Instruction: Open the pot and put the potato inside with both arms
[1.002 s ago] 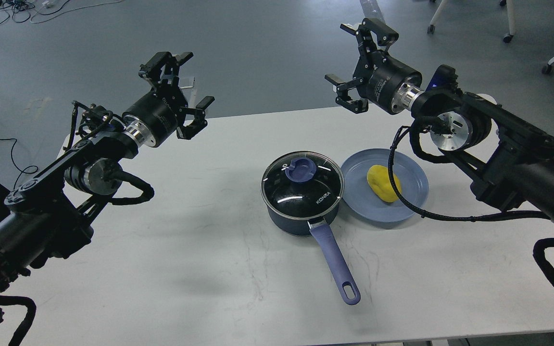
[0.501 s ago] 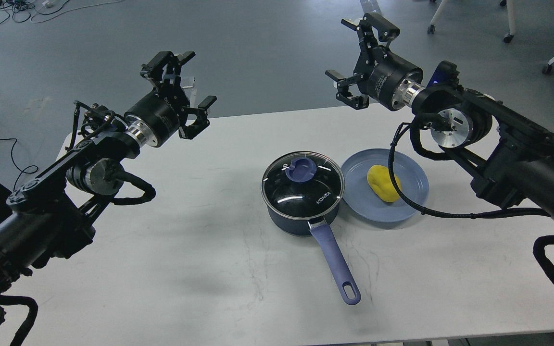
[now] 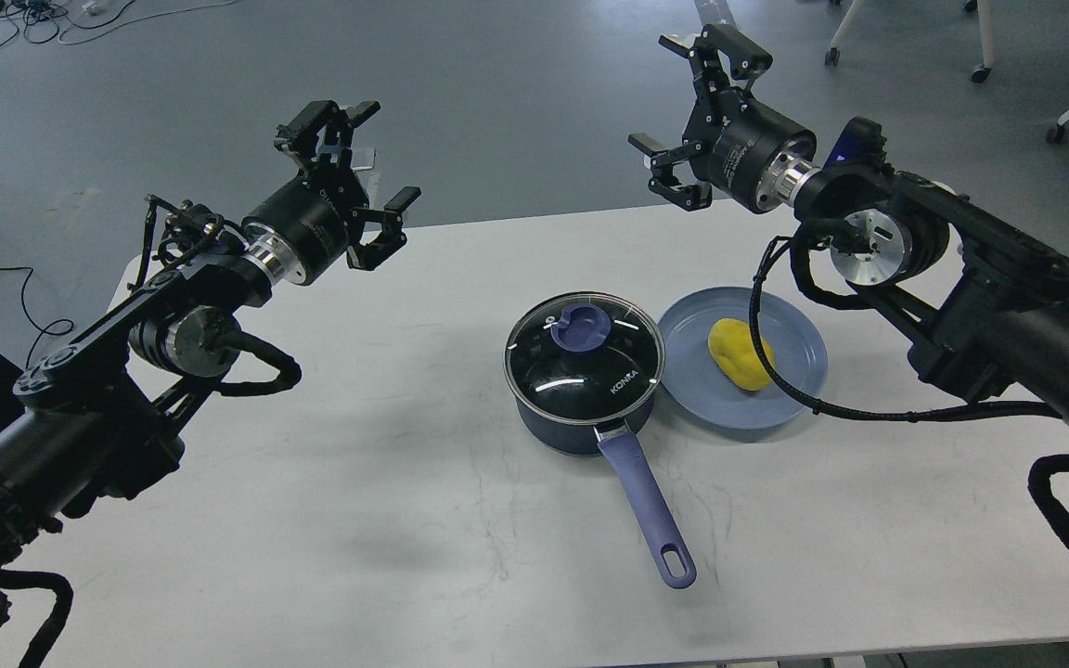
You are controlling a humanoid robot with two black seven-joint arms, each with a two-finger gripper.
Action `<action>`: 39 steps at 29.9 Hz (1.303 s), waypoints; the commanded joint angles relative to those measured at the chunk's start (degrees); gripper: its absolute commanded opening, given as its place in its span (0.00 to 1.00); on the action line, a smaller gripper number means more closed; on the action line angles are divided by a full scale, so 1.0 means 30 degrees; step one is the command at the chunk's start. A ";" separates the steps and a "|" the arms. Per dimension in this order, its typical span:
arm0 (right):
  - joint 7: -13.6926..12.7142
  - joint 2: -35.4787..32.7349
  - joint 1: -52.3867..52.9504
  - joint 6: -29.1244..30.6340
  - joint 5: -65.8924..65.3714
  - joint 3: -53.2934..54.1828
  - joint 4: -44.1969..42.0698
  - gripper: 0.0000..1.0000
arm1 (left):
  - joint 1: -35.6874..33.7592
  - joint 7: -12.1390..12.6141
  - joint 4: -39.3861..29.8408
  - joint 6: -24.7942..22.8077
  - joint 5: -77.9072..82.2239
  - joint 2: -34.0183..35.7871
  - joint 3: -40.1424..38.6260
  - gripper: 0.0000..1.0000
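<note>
Nearest the front edge of the white bench [image 3: 358,520] is the tip of the long purple-blue handle [image 3: 648,508], hole end pointing at the front edge. It runs back to the small dark navy saucepan [image 3: 583,380], roughly mid-bench, a bit toward the right side. The glass KONKA lid with the blue knob [image 3: 579,330] is sitting on it. Touching it or just beside it on the right is a flat light-blue plate [image 3: 790,390] with the smooth yellow oval potato [image 3: 737,353] lying on it. Further back, the left black gripper [image 3: 360,153] hangs over the far left corner, claws spread wide, gripping nothing. The right black gripper [image 3: 688,109] is up past the far edge, also wide open and empty, well apart from the pot.
</note>
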 commanded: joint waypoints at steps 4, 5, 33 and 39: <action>0.0000 -0.0079 0.0113 -0.0035 -0.0003 0.0028 0.0026 1.00 | -0.0178 0.0061 0.0002 -0.0028 0.0012 -0.0001 0.0082 1.00; 0.0000 -0.0079 0.0113 -0.0035 -0.0003 0.0028 0.0026 1.00 | -0.0237 0.0061 0.0002 -0.0028 0.0012 -0.0001 0.0082 1.00; 0.0000 -0.1103 -0.0004 -0.0122 -0.0003 0.0848 0.0026 1.00 | -0.3226 -0.3766 -0.3044 0.5389 1.8455 0.0880 0.0404 1.00; 0.0000 -0.1602 -0.0063 -0.0122 0.0026 0.1112 0.0055 1.00 | -0.3196 -0.5710 -0.3045 0.9577 2.7749 0.0527 0.2890 1.00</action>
